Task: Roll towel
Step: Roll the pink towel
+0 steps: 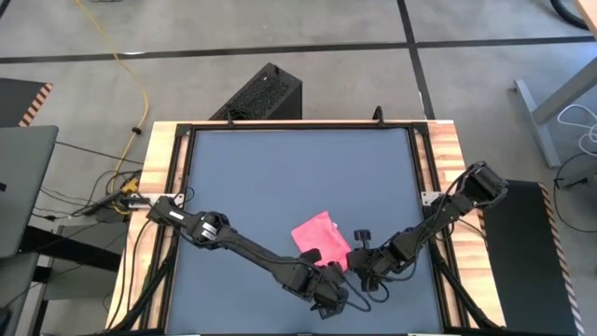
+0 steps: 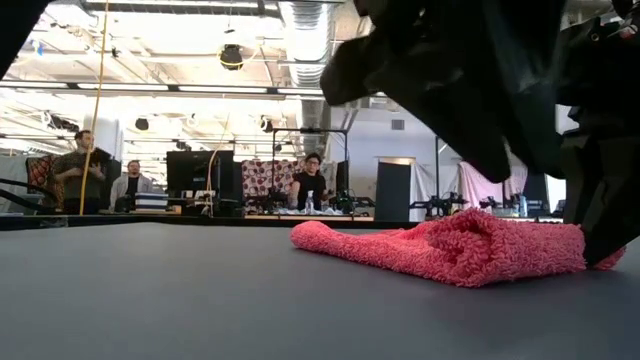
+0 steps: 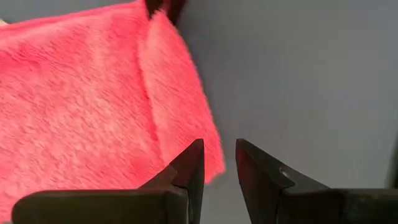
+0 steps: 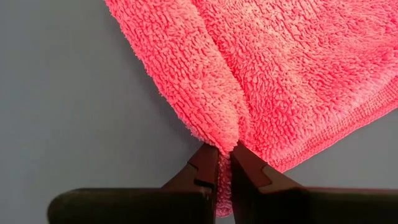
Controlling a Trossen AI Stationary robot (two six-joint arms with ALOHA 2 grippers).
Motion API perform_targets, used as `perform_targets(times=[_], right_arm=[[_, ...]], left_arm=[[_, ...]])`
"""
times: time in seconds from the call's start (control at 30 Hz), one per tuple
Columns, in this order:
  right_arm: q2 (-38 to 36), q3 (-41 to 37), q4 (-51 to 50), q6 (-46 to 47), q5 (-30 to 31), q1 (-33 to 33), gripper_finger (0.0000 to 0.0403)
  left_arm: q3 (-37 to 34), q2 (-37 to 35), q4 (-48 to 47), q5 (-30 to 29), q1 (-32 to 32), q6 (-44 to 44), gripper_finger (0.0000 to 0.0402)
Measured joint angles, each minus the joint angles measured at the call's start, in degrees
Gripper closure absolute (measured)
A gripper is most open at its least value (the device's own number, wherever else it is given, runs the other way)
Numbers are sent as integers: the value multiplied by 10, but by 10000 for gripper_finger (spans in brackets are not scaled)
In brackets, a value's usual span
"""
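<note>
Towel: pink terry towel point(image 1: 320, 238) lies part-folded on the worktop point(image 1: 280, 177), toward its near edge, right of the middle.
Right gripper point(image 4: 224, 163): pinched closed on a raised fold of the towel.
Left gripper point(image 3: 219, 163): fingers slightly parted at the towel's edge, gripping nothing.
Low view only: people at desks behind.

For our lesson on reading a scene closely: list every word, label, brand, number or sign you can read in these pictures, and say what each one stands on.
None can be read.
The towel is plain pink cloth, with no tag or print showing.
The tabletop is bare dark grey, unmarked.
The arms and grippers show no legible lettering in any view.
The screens and equipment in the room behind the table, in the low view, are too small and blurred to read.
</note>
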Motion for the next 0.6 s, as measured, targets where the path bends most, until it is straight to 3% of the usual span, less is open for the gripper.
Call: perform_targets(times=[0.6], right_arm=[[0,0,1,5,1,0,357]], left_arm=[[-32,7,17,72,35,3,320]])
